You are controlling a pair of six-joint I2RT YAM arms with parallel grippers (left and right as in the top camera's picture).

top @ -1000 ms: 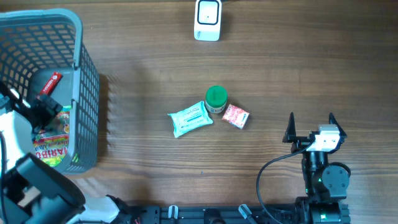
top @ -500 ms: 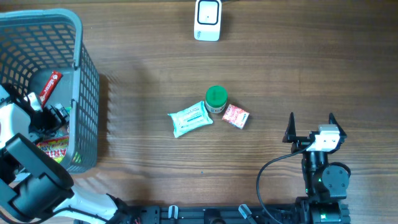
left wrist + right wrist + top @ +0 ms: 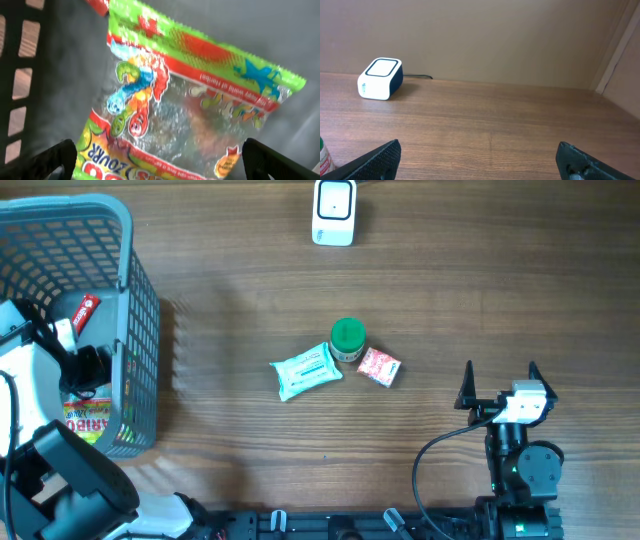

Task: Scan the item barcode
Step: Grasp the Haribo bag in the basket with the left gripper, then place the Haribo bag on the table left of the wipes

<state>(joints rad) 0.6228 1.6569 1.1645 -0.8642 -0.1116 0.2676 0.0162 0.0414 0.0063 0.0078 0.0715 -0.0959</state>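
Left gripper [image 3: 160, 162]: jaws wide apart, holding nothing, just above the green-and-red clear plastic candy bag [image 3: 185, 105]. The bag lies flat in the grey plastic mesh basket [image 3: 140, 310], its long axis tilted and its crimped end toward the wrist view's top. Right gripper [image 3: 500, 372]: also spread, empty.

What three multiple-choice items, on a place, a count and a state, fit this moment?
1. Where does the white scanner stand? A) at the table's far edge B) in the basket C) among the loose items
2. How many loose items lie mid-table? A) one B) three C) five
3. The jaws of the right gripper are: A) shut on a packet B) open and empty C) shut and empty
Answers: 1 A, alone at the overhead view's top. 2 B, wipes pack, green-lidded jar, red packet. 3 B, fingers spread, nothing between them.
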